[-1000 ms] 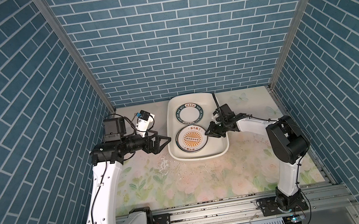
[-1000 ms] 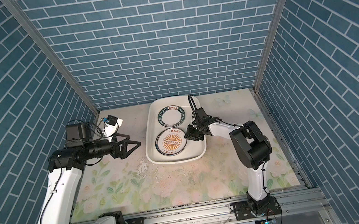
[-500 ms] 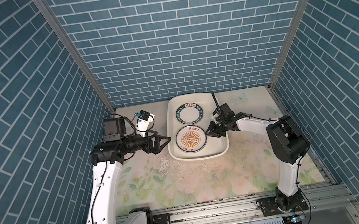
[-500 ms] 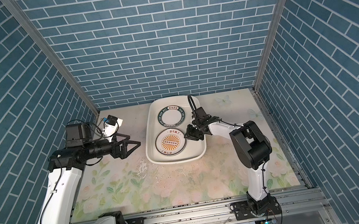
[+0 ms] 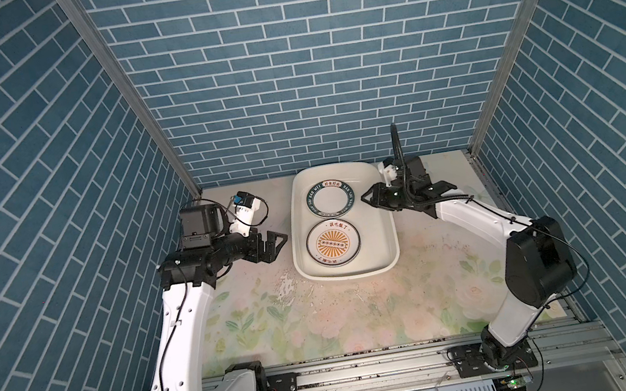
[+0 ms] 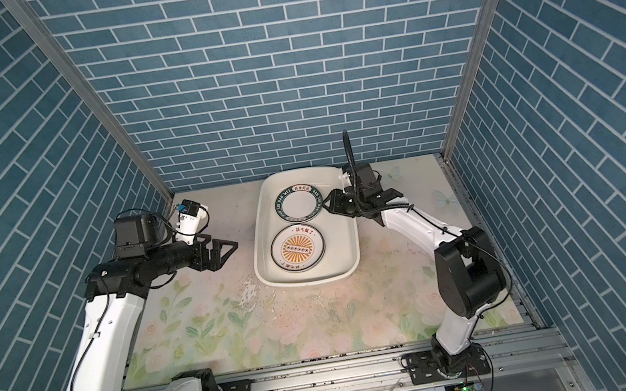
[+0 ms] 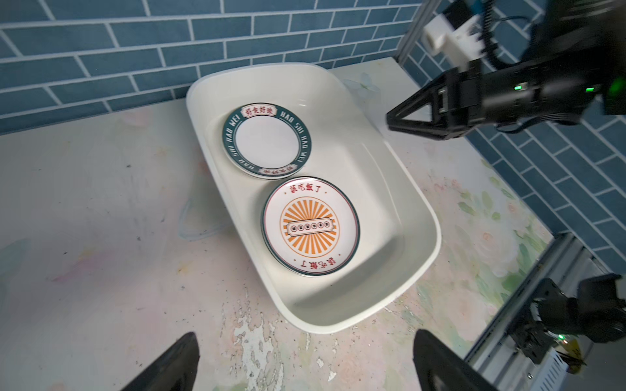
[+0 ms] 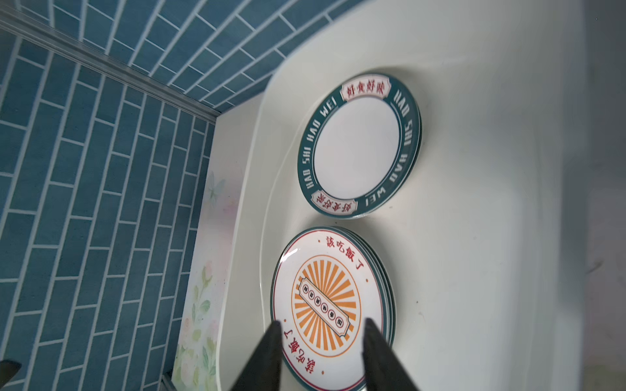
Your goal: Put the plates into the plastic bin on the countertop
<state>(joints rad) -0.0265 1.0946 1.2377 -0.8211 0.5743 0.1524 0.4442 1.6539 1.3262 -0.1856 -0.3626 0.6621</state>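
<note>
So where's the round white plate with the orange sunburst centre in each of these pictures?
Top view: white sunburst plate, near end of the cream plastic bin.
Top view: sunburst plate, same near end.
Left wrist: sunburst plate in the bin, beyond the open left gripper.
Right wrist: sunburst plate just beyond the right gripper.
Shared landmark: the green-rimmed white plate beside it.
</note>
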